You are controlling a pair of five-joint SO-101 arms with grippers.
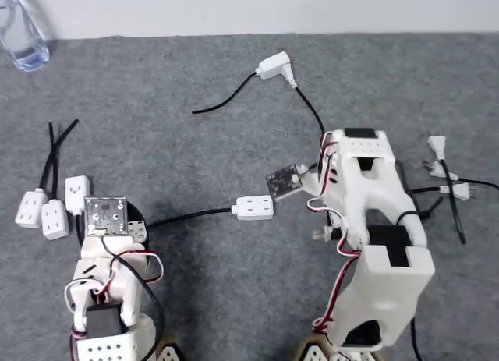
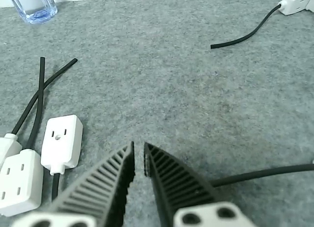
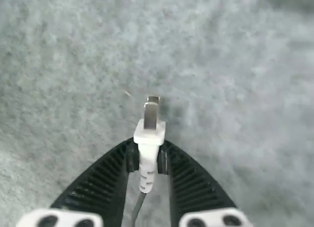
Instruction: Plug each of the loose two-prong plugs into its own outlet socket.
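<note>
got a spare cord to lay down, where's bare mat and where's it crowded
Widest bare mat: between the glass, the three left sockets and the black cable end at the top. Also below the middle socket, between left arm and right arm. Crowded: around the left sockets, and beyond the right gripper, shut on a plug, where loose plugs and cables lie.

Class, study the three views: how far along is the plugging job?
Done: perhaps one, since the far socket seems to be occupied, though that is unclear. In hand: the right gripper is shut on a plug, clear of any socket. Left: loose plugs beside the right arm, open sockets near the left gripper.
</note>
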